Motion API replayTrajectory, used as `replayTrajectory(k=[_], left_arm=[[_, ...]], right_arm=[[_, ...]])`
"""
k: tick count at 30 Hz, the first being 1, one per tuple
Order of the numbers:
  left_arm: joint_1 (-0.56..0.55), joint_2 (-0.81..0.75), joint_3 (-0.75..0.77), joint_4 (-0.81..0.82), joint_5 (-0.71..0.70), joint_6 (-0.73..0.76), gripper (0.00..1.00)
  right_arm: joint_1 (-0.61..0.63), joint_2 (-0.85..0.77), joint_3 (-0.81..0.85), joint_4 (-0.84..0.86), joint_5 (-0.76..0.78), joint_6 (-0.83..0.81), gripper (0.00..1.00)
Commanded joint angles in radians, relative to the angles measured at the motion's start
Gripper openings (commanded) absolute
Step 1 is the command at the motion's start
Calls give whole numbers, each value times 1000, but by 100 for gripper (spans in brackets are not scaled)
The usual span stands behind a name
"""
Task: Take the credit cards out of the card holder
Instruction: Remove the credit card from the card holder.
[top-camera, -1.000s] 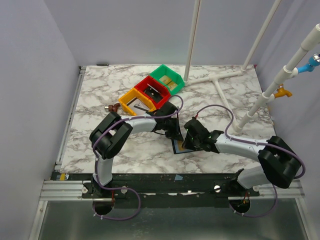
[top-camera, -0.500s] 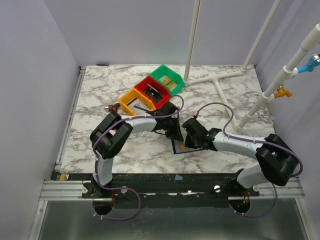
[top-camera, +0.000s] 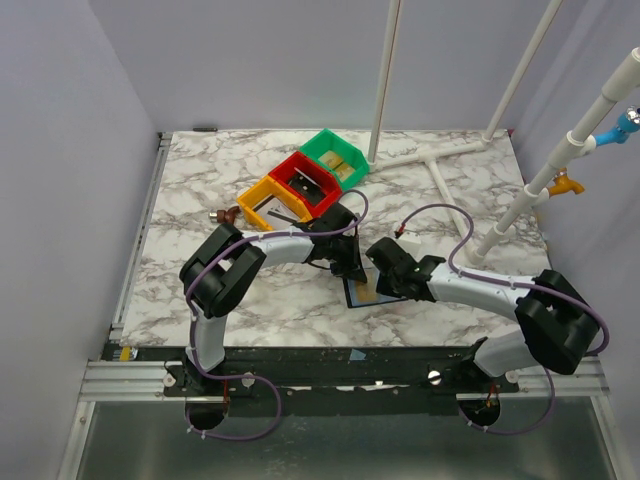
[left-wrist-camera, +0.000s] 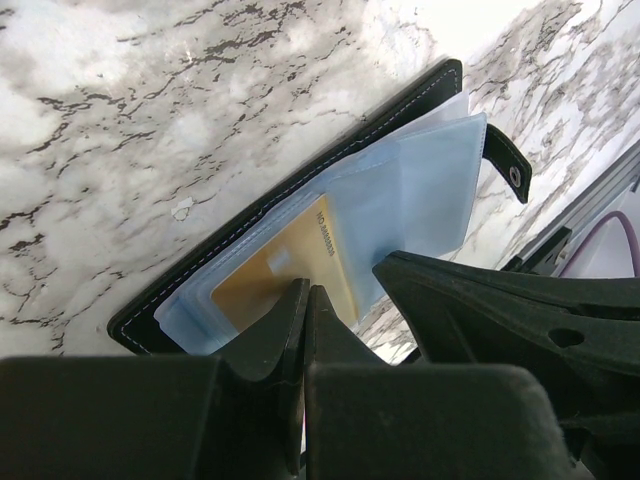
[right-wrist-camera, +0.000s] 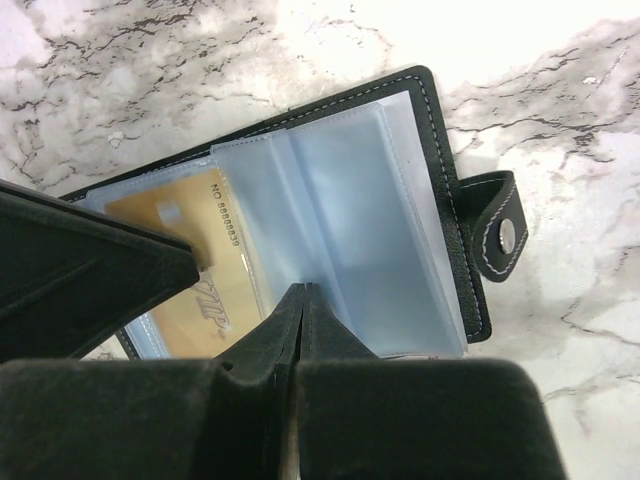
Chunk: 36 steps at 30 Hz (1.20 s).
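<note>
The left gripper (left-wrist-camera: 305, 298) has its fingers pressed together, tips down at about the middle of the tan-gold card (left-wrist-camera: 285, 262). Whether they nip the card or its sleeve, or merely press on it, I cannot tell. The right gripper (right-wrist-camera: 302, 297) is likewise closed to a seam, its tips resting on the clear plastic sleeves (right-wrist-camera: 350, 220) just beside that card, seemingly pinning the pages flat. Both crowd over the card holder (right-wrist-camera: 438, 140), which lies open on the desk (top-camera: 200, 200) close to the near edge, about midway between the left and right edges, with its snap tab (right-wrist-camera: 497, 237) flopped outward. By my reading the opening is done but no card is out: the gold one sits inside its sleeve, and I cannot make out a pale card for certain. Pulling the cards free is all left to do.
</note>
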<state>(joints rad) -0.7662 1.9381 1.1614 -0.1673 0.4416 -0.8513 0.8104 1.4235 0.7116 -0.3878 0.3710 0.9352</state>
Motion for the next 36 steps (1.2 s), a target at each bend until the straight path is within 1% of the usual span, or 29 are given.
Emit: replayTrajectory(k=[1, 17, 36], left_arm=[[-5, 5, 8, -53, -29, 36, 0], [-31, 41, 116, -128, -40, 64, 0], [-38, 99, 188, -159, -76, 60, 0]], right_arm=[[3, -16, 7, -37, 60, 21, 1], [-23, -54, -50, -37, 42, 51, 1], [-73, -61, -105, 15, -40, 48, 0]])
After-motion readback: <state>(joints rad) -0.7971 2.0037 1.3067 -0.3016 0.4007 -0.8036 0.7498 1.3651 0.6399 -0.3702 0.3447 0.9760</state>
